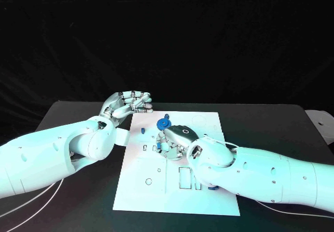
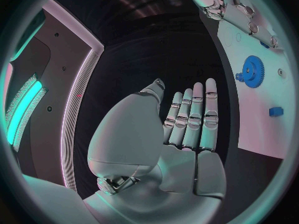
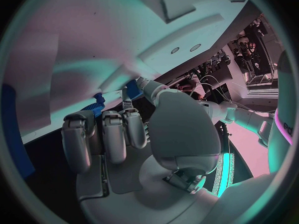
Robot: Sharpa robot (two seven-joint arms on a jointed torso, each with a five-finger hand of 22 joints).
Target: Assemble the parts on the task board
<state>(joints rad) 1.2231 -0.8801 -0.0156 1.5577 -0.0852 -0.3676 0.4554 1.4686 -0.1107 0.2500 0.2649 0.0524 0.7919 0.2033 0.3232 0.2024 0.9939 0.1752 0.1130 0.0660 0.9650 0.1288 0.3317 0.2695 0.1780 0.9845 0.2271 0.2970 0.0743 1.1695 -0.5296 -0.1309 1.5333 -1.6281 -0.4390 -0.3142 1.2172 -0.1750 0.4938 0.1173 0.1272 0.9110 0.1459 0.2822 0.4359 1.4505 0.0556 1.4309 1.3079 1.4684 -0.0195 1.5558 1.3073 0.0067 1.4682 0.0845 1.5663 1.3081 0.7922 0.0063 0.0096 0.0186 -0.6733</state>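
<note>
The silver right hand [image 1: 176, 141] covers the middle of the white rectangular task board [image 1: 149, 193], and whatever blue piece its fingers close on is too hidden to identify. A small blue part [image 1: 212, 187] peeks from under the right forearm, mostly concealed. In the right wrist view, a blue toothed piece [image 3: 94, 107] is partly hidden behind the fingertips.

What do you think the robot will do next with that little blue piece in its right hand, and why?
Probably a small lowering of the right hand to seat the blue part it pinches onto the task board. The hand sits over the board's middle, just below the blue gear standing there, while the left hand waits off the board's far corner, holding nothing. Which hole it aims for I can't tell.
</note>
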